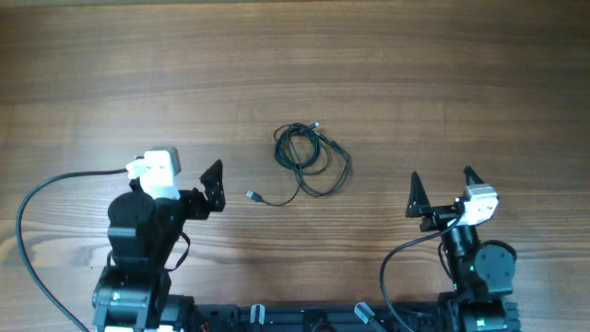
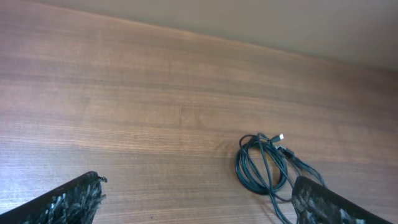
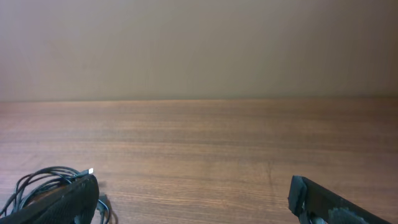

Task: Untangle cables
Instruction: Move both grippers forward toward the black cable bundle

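The cables (image 1: 312, 159) lie in a loose tangled black coil at the table's middle, with one plug end (image 1: 253, 195) trailing to the lower left and another at the coil's top. They also show in the left wrist view (image 2: 264, 167) and at the left edge of the right wrist view (image 3: 43, 180). My left gripper (image 1: 214, 187) is open and empty, left of the coil and near the trailing plug. My right gripper (image 1: 442, 192) is open and empty, to the right of the coil.
A thick black cable (image 1: 41, 198) loops from the left gripper's wrist camera back along the left arm. The wooden table (image 1: 295, 65) stretches bare behind the coil. A beige wall shows beyond the table's far edge (image 3: 199, 100).
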Motion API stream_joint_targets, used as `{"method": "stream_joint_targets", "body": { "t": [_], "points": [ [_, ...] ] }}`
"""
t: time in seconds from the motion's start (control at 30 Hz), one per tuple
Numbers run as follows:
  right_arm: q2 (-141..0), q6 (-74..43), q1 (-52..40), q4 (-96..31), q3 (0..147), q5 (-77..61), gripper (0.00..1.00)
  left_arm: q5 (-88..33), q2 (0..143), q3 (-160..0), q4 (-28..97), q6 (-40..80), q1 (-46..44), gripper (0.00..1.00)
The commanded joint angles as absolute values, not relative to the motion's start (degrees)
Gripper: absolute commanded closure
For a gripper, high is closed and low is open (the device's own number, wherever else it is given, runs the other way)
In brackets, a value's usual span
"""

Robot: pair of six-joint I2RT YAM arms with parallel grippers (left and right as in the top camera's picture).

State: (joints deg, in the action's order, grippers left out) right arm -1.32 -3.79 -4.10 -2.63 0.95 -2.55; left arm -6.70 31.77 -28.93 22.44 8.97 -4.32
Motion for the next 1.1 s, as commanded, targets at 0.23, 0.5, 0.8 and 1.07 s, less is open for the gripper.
{"method": "stream_joint_targets", "body": {
  "t": [0.23, 0.5, 0.8, 1.07],
  "points": [
    [-23.79, -4.69, -4.34, -21.02, 22.9, -2.59, 0.0, -6.33, 39.07, -33.78, 29.26, 15.46, -3.9, 0.0],
    [-48.93, -5.13, -4.34, -37.41, 40.8, -4.6, 0.0, -7.64, 39.18, -33.78, 24.82, 21.82, -3.9, 0.0],
    [-51.27, -8.1, -4.34, -34.83, 40.88, -15.81, 0.0, -11.53, 56.84, -39.75, 18.63, 24.69, -9.04, 0.0],
    [-51.27, -8.1, -4.34, -35.24, 40.88, -16.47, 0.0, -11.49, 83.24, -44.27, 2.76, 27.9, -21.8, 0.0]
  ]
}}
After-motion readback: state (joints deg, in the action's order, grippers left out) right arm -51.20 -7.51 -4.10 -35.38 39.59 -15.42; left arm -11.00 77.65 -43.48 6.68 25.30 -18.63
